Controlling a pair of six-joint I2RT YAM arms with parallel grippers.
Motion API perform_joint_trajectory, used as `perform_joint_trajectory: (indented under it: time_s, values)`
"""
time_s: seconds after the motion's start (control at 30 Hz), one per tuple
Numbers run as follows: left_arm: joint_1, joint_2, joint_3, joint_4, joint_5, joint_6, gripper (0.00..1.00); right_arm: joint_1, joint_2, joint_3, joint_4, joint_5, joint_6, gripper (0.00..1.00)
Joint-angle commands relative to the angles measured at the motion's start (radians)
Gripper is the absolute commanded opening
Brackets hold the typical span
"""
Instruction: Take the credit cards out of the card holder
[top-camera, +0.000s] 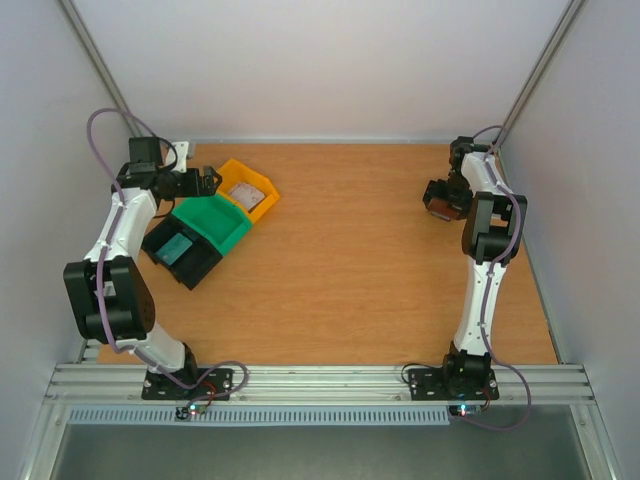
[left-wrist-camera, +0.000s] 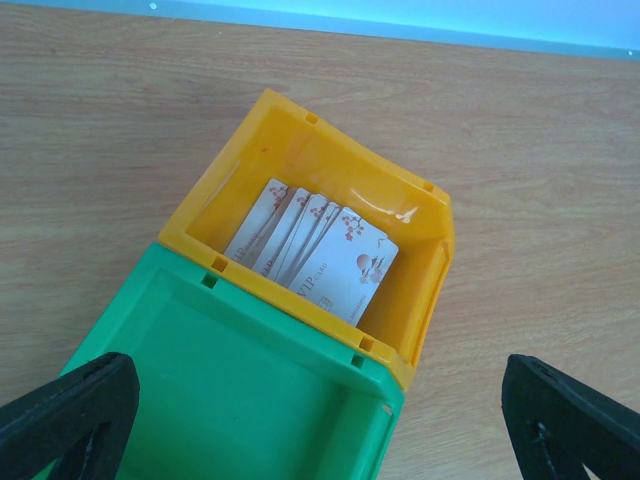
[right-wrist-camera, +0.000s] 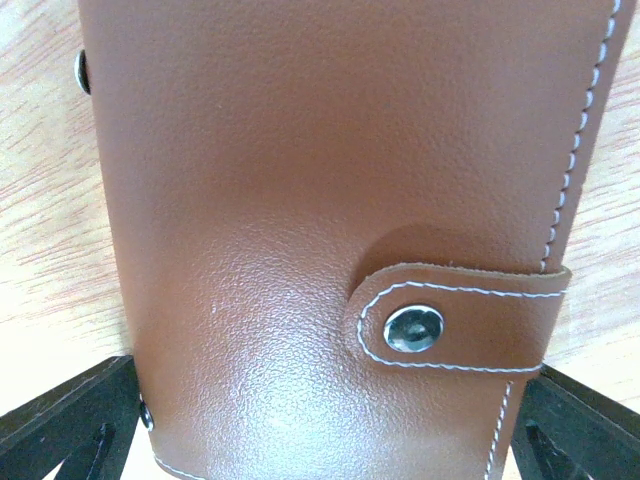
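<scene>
Table (top-camera: 350, 270) carries green bin (top-camera: 212, 228) and yellow bin (top-camera: 262, 186). Right tool (right-wrist-camera: 320, 432) straddles card holder (right-wrist-camera: 300, 200) at far right, tab looks snapped. Leather likely soft and bendy, so hold its edges. Left tool (left-wrist-camera: 320, 415) spread over bins. Left wrist shows cards (left-wrist-camera: 315, 250) fanned in yellow bin. Probably thin, stiff, slick; lift by an edge.

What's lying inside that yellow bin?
A fan of about five pale credit cards with reddish markings lies in the yellow bin. They overlap, so only the top card's face shows fully.
</scene>
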Motion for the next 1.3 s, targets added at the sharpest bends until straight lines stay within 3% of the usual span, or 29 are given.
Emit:
perform_joint_trajectory:
  time_s: [0.0, 0.23, 0.5, 0.97, 1.27]
  values:
    - [-0.003, -0.026, 0.01, 0.011, -0.001, 0.002, 0.99, 0.002, 0.05, -0.006, -0.016, -0.062, -0.001, 0.98]
    - [-0.003, -0.022, 0.014, 0.016, 0.019, -0.008, 0.99, -0.041, 0.007, 0.014, -0.032, -0.002, 0.015, 0.98]
    - [-0.003, -0.025, 0.014, 0.019, 0.015, -0.004, 0.99, -0.062, 0.07, 0.074, -0.056, -0.053, -0.001, 0.98]
    - [-0.003, -0.03, 0.004, 0.024, 0.034, 0.0, 0.99, -0.02, 0.082, 0.07, -0.098, 0.081, -0.066, 0.67]
    - [-0.003, -0.035, 0.003, 0.022, 0.059, -0.005, 0.99, 0.042, -0.075, -0.04, -0.022, 0.049, -0.104, 0.61]
